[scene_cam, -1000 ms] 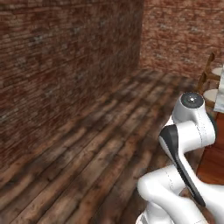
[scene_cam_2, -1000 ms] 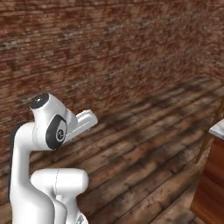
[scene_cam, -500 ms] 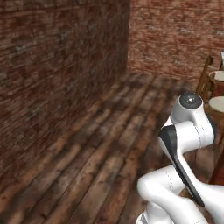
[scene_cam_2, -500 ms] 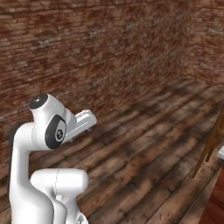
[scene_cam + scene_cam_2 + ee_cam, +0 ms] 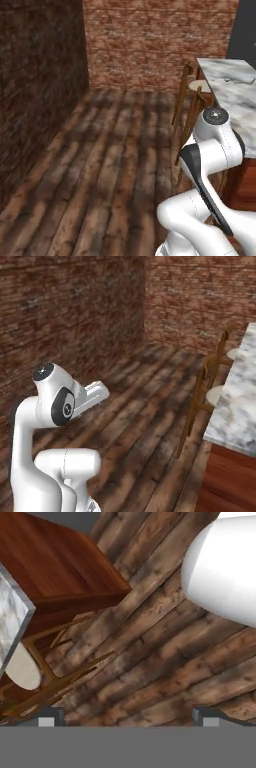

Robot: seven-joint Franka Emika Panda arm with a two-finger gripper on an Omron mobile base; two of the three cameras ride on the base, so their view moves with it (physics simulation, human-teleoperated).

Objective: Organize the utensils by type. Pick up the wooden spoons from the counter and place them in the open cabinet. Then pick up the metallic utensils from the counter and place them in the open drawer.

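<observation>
Hand view: gripper (image 5: 125, 716) looks down at the plank floor (image 5: 165, 647), finger tips at about 7 and 5 o'clock, set wide apart with nothing between them, so jaws open and empty. Reddish-brown wooden base (image 5: 60, 567) of the counter sits at 10 to 11 o'clock, a sliver of its marble top (image 5: 11, 624) at 9 o'clock. Below that, a wooden stool (image 5: 30, 672) with a pale round seat, legs splayed toward 8 o'clock.

Left base view: arm (image 5: 212, 165) rises at 4 to 5 o'clock, folded up. Counter (image 5: 235, 92) runs along the edge from 1 to 3 o'clock, white marble with grey veins. A faint small mark on the far part of the top could be one of the utensils; too small to tell. Two wooden stools (image 5: 192, 100) stand just beside the counter's near side at about 2 o'clock. Brick wall (image 5: 155, 45) across 12 o'clock, darker brick wall at 9 to 10 o'clock, floor from centre down to 7 o'clock.

Right base view: arm (image 5: 55, 446) at 7 to 8 o'clock, forearm pointing toward the centre. Counter (image 5: 237, 406) at 3 to 4 o'clock, red-brown base under it at 5 o'clock. Both stools (image 5: 210, 381) are tucked against its edge at 2 to 3 o'clock. No spoons or fork can be made out on the stretch of top that shows.
</observation>
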